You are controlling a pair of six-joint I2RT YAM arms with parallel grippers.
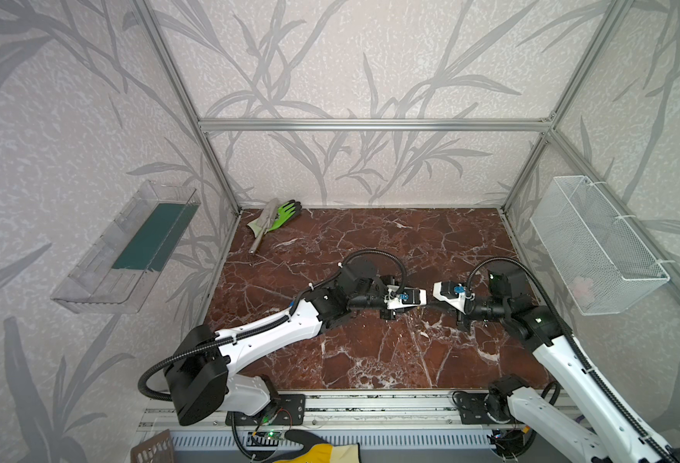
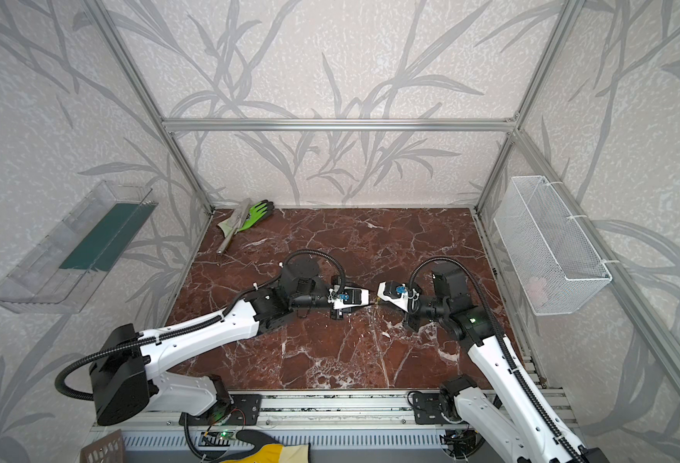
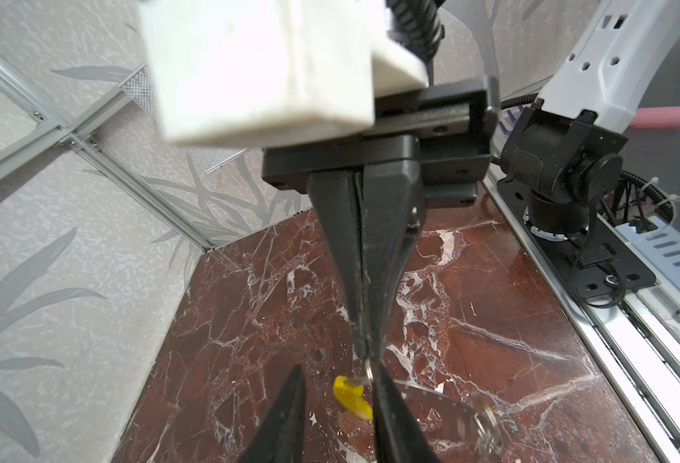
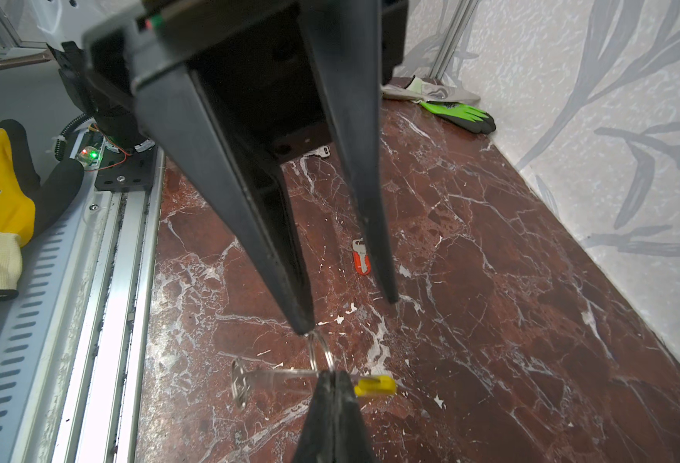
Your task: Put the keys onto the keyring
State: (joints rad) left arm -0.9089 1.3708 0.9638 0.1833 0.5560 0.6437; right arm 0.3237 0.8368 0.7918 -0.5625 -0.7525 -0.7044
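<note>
R jaws pinch keyring (image 4: 374, 387); L jaws partly hide red key (image 4: 360, 260).

A robotics lab cell: aluminium profile frame (image 1: 370, 125), wallpapered panel walls (image 1: 370, 60), two robot arms (image 1: 274, 332) bolted to a rail (image 1: 370, 405).

Left arm (image 1: 266, 332) and right arm (image 1: 566, 360) reach in from the front edge of the tabletop (image 1: 370, 360), wrists low, claws nose to nose near mid-tabletop. Left claw (image 4: 348, 312): jaws parted (one fingertip (image 4: 305, 322) at the ring). Right claw (image 3: 364, 352): clamped tight on the keyring (image 4: 374, 387).
</note>
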